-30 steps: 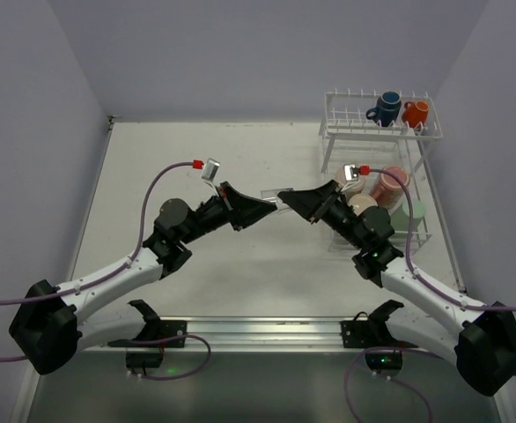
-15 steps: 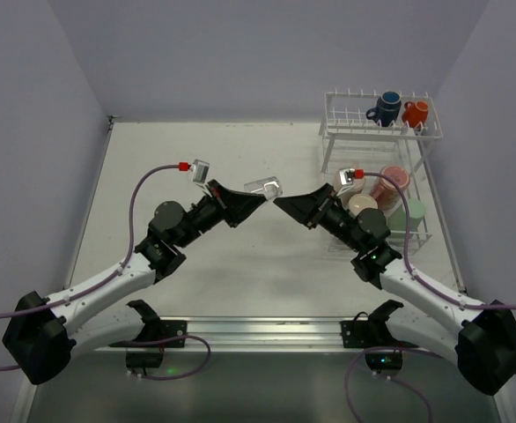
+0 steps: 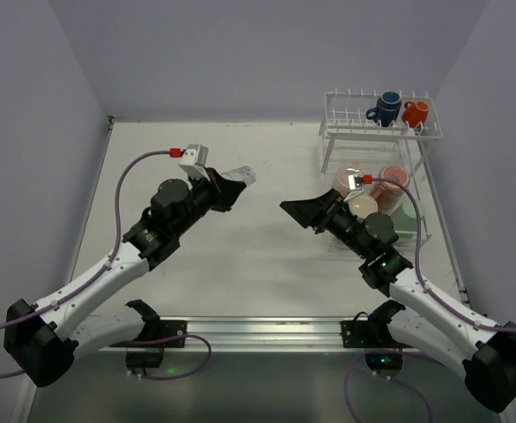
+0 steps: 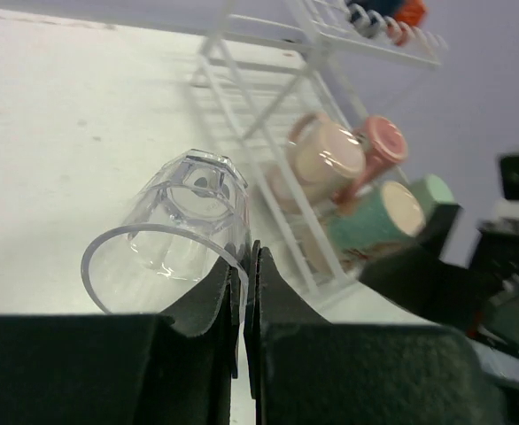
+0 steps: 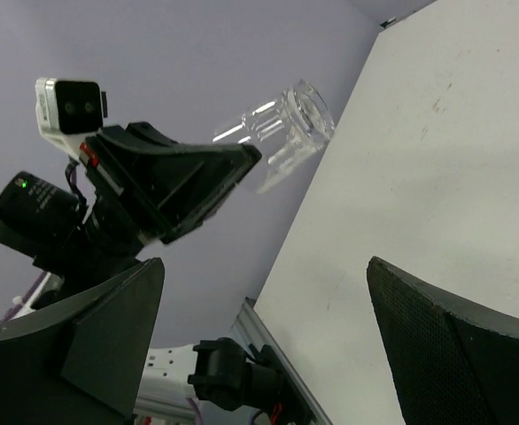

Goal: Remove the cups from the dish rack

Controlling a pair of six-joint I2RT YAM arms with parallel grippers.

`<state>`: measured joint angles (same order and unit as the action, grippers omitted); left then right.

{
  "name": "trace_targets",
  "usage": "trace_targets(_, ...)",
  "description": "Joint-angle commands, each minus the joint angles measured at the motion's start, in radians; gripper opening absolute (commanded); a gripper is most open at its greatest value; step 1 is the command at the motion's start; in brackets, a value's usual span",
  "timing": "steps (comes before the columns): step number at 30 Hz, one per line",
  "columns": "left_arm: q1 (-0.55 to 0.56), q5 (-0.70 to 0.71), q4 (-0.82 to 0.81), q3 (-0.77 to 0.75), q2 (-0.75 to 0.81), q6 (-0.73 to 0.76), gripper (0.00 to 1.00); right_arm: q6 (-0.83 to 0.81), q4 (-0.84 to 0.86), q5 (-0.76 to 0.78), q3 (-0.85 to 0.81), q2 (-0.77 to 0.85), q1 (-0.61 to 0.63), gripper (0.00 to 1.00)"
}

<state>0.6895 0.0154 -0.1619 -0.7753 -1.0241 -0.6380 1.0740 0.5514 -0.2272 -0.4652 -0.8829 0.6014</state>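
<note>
My left gripper [image 3: 233, 182] is shut on the rim of a clear glass cup [image 3: 243, 174], held tilted above the table left of centre. In the left wrist view the rim [image 4: 166, 232] is pinched between the fingers [image 4: 217, 285]. My right gripper [image 3: 295, 210] stands open and empty, apart from the glass [image 5: 282, 133]. The white wire dish rack [image 3: 346, 123] stands at the back right. A dark blue cup [image 3: 384, 107] and an orange-red cup [image 3: 415, 113] sit on its upper shelf. Pale pink [image 3: 350, 176], red-pink [image 3: 392, 181], cream [image 3: 362, 206] and light green [image 3: 414, 211] cups lie on the lower shelf.
The rack's thin legs [image 4: 242, 106] and lower wire shelf are close behind my right arm [image 3: 390, 264]. A metal rail [image 3: 258, 330] runs along the near edge. Purple walls close in the table on three sides.
My right gripper opened and let go of the glass, but stayed nearly in place. My left arm carried the glass left and toward the back of the table.
</note>
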Motion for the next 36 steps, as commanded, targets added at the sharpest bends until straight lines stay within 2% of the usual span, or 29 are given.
trace_targets(1,-0.103,0.072,0.25,-0.126,-0.033,0.087,0.0,-0.086,-0.103,0.087,0.023,0.071,-0.002,0.99)
trace_targets(2,-0.138,0.026,0.29,-0.149,-0.05,0.09,0.0,-0.095,-0.14,0.106,0.033,0.103,-0.002,0.99)
trace_targets(5,-0.25,0.021,0.415,-0.234,-0.134,0.159,0.0,-0.134,-0.231,0.127,0.037,0.163,0.0,0.99)
trace_targets(10,-0.318,0.084,0.649,-0.385,-0.27,0.241,0.0,-0.177,-0.306,0.154,0.062,0.243,0.0,0.99)
trace_targets(14,-0.369,0.098,0.797,-0.472,-0.368,0.302,0.0,-0.233,-0.373,0.137,0.037,0.242,-0.002,0.99)
trace_targets(19,-0.419,0.165,0.884,-0.538,-0.485,0.347,0.0,-0.278,-0.421,0.098,0.017,0.236,0.0,0.99)
trace_targets(21,-0.45,0.149,0.906,-0.573,-0.55,0.363,0.0,-0.295,-0.429,0.092,0.014,0.234,0.001,0.99)
trace_targets(25,-0.495,0.013,0.964,-0.662,-0.701,0.396,0.0,-0.309,-0.429,0.049,0.01,0.219,0.0,0.99)
trace_targets(28,-0.505,0.05,1.048,-0.751,-0.821,0.425,0.0,-0.319,-0.436,0.034,0.003,0.2,0.001,0.99)
trace_targets(34,-0.57,0.084,1.039,-0.772,-0.895,0.432,0.0,-0.329,-0.436,0.029,0.013,0.194,0.001,0.99)
trace_targets(36,-0.573,0.086,1.036,-0.762,-0.91,0.443,0.04,-0.332,-0.441,0.035,0.013,0.197,0.003,0.99)
